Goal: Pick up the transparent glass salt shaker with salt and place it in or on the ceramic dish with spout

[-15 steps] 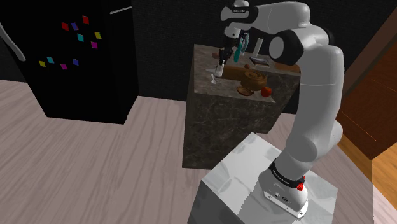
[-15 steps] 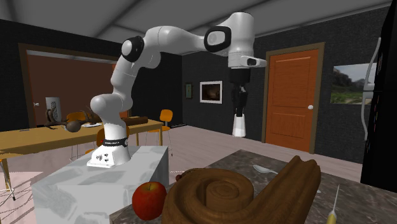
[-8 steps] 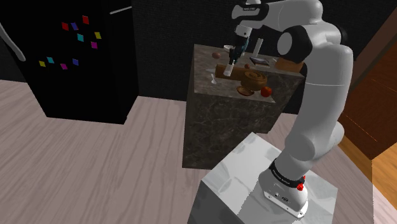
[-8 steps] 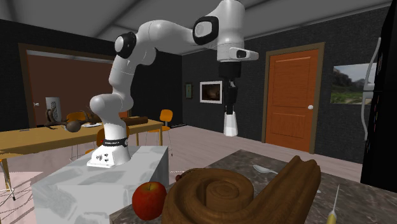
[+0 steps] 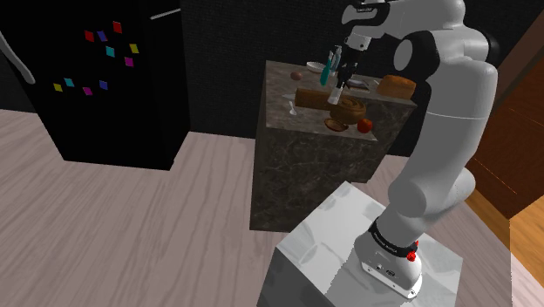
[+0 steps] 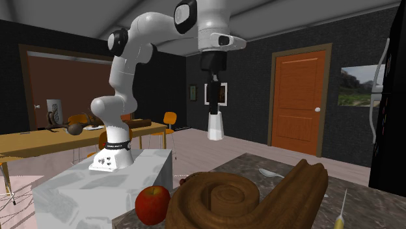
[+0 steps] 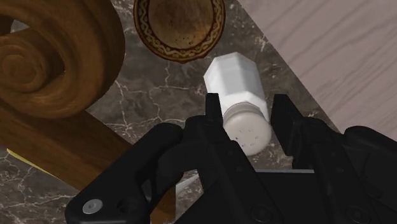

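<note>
Over counter (image 5: 301, 166), shaker (image 7: 236, 89) now nearer dish (image 7: 179, 25)

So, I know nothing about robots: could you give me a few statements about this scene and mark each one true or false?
1. The black pincer clasps a white faceted shaker with a holed cap. True.
2. The shaker stands on the dark marble countertop. False: it hangs in the air above the countertop, held by the pincer.
3. A red apple lies beside the carved wooden spiral. True.
4. The shaker sits in the round brown dish with a patterned rim. False: it is in the pincer, apart from the dish.
5. The panelled door at the back is green. False: it is orange.
</note>
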`<state>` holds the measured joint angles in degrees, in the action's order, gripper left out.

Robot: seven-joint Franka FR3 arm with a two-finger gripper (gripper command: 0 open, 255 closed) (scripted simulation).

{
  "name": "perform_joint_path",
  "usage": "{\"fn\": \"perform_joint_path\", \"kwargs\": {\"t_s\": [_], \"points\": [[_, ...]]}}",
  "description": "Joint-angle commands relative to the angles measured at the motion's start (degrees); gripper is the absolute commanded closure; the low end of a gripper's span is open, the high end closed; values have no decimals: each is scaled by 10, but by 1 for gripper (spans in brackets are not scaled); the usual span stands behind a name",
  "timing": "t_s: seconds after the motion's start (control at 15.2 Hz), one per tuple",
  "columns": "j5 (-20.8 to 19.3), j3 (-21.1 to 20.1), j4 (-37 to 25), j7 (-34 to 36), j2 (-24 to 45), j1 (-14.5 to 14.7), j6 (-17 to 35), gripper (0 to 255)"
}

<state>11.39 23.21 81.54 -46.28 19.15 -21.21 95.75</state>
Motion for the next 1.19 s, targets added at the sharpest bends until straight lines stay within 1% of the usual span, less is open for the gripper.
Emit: {"fn": "perform_joint_path", "kwargs": {"t_s": [0.0,0.13,1.12], "points": [[-1,8,-1,-22,-4,-15,-7,255],[0,18,-7,-52,-5,-36,-17,255],[6,14,102,-63,0,-28,95,255]]}}
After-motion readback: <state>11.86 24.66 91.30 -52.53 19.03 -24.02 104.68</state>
